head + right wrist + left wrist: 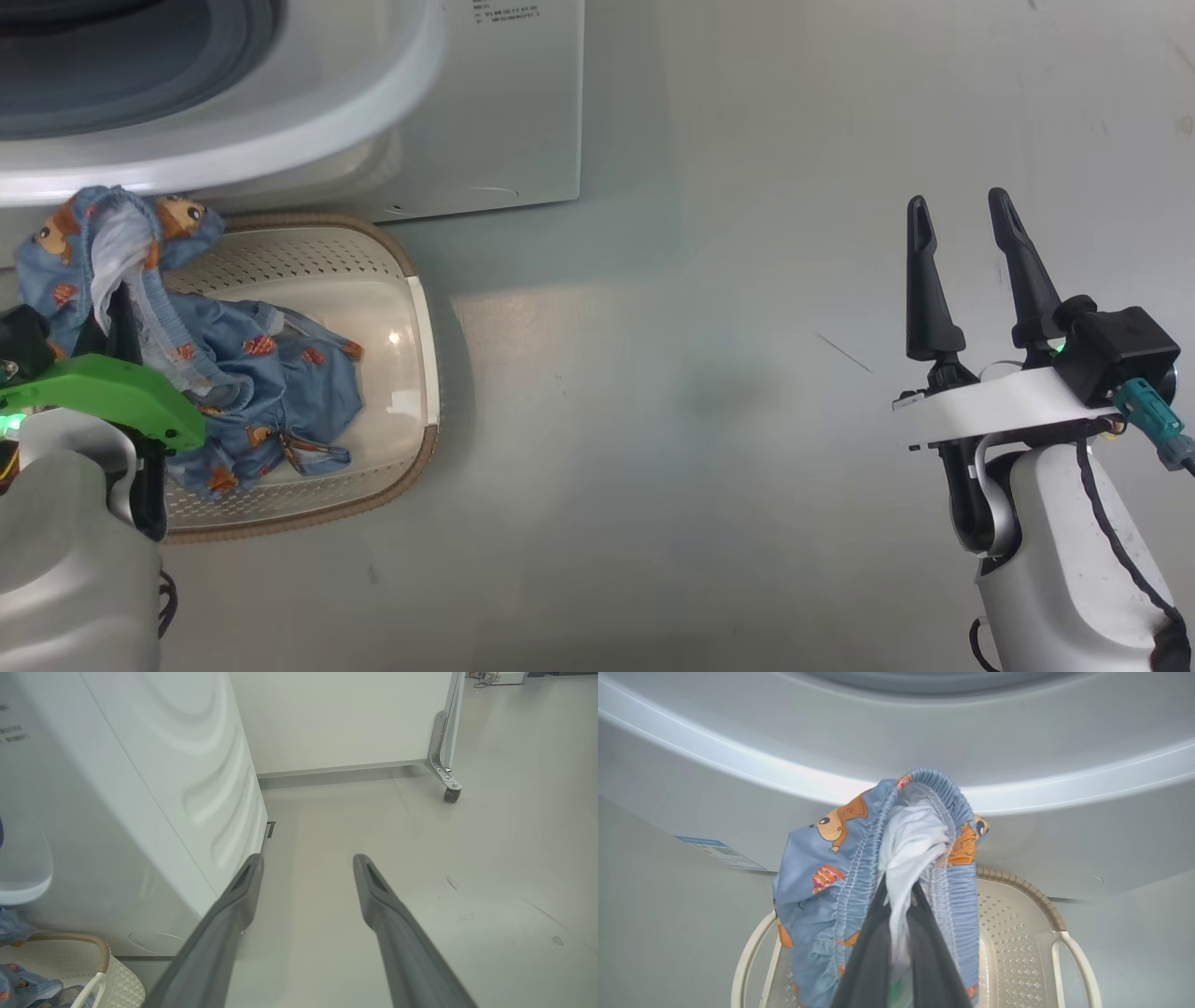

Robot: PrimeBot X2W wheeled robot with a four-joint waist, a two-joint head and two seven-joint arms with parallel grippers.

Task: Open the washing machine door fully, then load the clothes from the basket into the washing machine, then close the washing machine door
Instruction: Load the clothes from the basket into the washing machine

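Right up against the lens, the left gripper [900,890] has its two long dark fingers pinched together on the clothes [817,872], a light blue fabric bundle with orange bear prints, a gathered elastic edge and white lining. The fingertips are buried in the white folds, so exactly where they bite is hard to make out. From the head view, the gripped end is up off the pile, just below the machine's front. The rest trails down into the basket [308,257], a cream perforated plastic tub with a brown woven-look rim. Its left side is hidden behind the pale forearm and a green wrist cover [112,397].

Behind the basket stands the washing machine [504,112], a big white front-loading box. Only a slice of its grey rubber gasket [112,84] shows before the frame cuts it off, and the drum cannot be seen. A small blue label [721,851] sits low on the front, its print too small to read.

Well apart, the right gripper [959,198] hangs over bare grey floor [700,420], fingers spread wide, holding nothing.
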